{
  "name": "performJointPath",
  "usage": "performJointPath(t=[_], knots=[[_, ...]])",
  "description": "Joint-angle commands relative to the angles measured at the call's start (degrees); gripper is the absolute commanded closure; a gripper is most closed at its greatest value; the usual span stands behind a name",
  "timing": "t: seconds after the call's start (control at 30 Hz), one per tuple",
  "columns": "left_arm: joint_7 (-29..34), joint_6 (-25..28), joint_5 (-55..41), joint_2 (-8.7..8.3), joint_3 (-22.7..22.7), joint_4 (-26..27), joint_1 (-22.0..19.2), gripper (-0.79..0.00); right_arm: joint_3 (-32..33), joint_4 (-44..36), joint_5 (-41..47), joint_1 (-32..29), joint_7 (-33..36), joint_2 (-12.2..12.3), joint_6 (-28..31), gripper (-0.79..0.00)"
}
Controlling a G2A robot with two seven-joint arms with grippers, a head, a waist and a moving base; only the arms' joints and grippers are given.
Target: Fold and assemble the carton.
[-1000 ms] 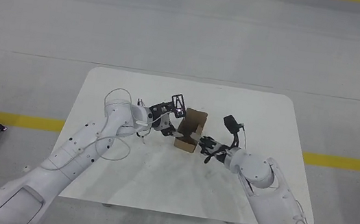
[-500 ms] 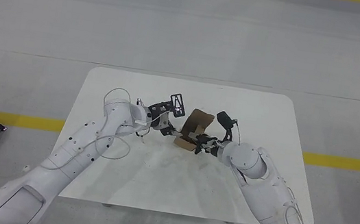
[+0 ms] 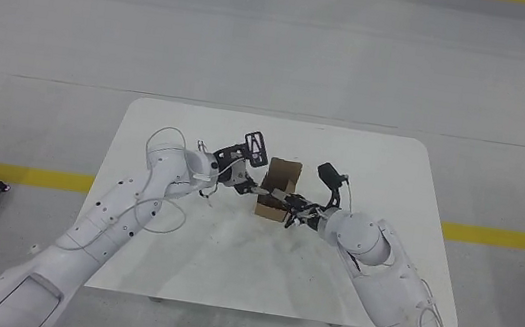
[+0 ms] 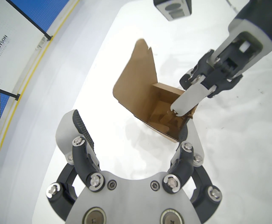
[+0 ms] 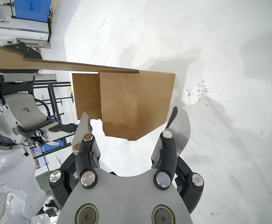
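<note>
Carton [image 3: 283, 175] sits open-topped, right gripper [image 5: 129, 113] spread seemingly astride its wall, left gripper [image 4: 130, 118] spread.

End of carton flap [image 5: 42, 63] beyond right wrist view's edge

From my console I see the left arm [image 3: 118, 219] and right arm [image 3: 392, 283] in smooth white shells, a thin white cable [image 3: 170, 131] looping off the left one, and the left gripper [image 4: 130, 121] and right gripper [image 5: 129, 113] built alike (silver plate [image 4: 131, 203], black linkages [image 4: 81, 161], shiny round screws [image 4: 95, 182], pale fingers [image 4: 63, 131] with ribbed black pads [image 4: 81, 125]).
</note>
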State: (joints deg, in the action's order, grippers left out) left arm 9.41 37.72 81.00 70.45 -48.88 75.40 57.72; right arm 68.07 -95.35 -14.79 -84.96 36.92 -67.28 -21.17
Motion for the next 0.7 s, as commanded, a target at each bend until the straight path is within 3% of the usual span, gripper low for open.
performJointPath(t=[0.0,0.13,0.27,0.4,0.67], knots=[[-2.49,-0.15,0.55,-1.08,-3.27,0.94,2.13,-0.785,0.83,-0.71,0.14,-0.89,0.02,0.2,0.49,-0.619],[0.37,-3.23,1.82,-2.7,-8.59,2.95,6.02,-0.785,2.19,-1.27,1.25,-1.91,0.18,0.45,1.56,-0.585],[5.81,-3.34,-0.16,-2.82,-9.0,5.81,7.34,-0.785,3.53,0.19,3.64,-1.72,0.73,0.55,1.92,-0.545],[10.45,-1.18,-2.65,-1.82,-5.76,4.14,4.3,-0.785,2.02,2.62,3.11,0.94,1.18,0.29,-2.12,-0.526],[12.95,-1.3,-6.75,1.04,0.65,-4.61,-2.96,-0.785,-0.32,4.76,2.13,3.24,1.35,0.01,-2.5,-0.533]])
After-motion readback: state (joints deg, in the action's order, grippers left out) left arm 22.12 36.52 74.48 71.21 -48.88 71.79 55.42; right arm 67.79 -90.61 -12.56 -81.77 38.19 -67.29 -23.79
